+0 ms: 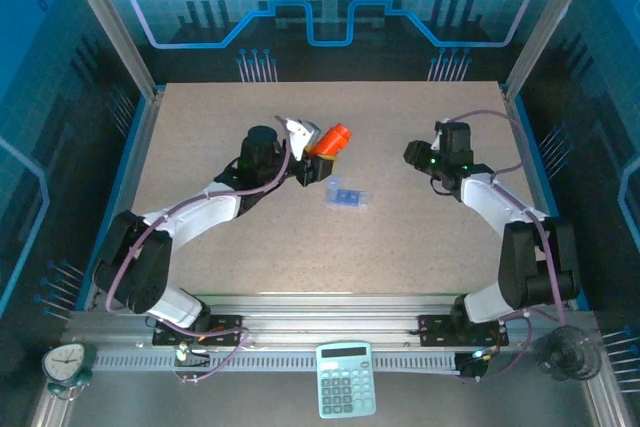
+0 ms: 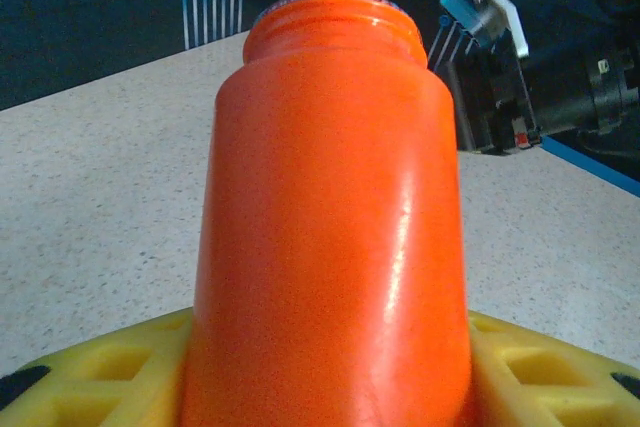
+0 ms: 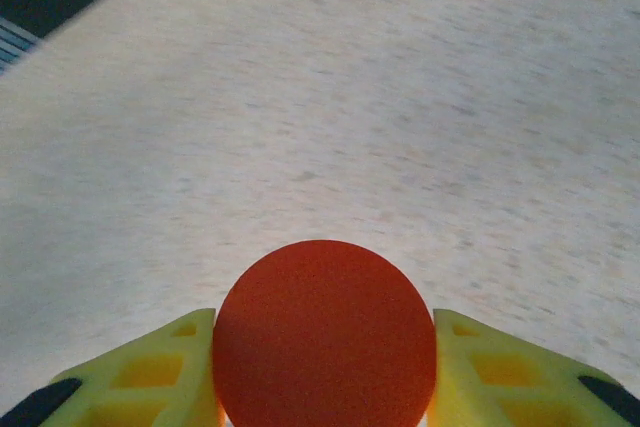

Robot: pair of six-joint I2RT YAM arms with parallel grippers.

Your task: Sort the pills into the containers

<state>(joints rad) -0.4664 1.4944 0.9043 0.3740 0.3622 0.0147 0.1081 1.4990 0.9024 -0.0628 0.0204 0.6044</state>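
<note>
Top view first: found the blue pill box [image 1: 347, 196] lying flat, pretty much dead centre of the table [image 1: 190, 137]. Got the orange pill bottle [image 1: 335, 139] near it at 12 o'clock, not touching, pinched in the left gripper [image 1: 322, 152] and tipped with its neck toward 2 o'clock. Same story up close on the left wrist: hugged on both sides by yellow fingers [image 2: 540, 367], neck uncapped. Spotted the right gripper [image 1: 415, 154] well apart from the box, at 2 o'clock. Squeezed onto a round orange cap [image 3: 325, 337], with speckled tabletop behind. Can't tell whether any pills sit in the box.
</note>
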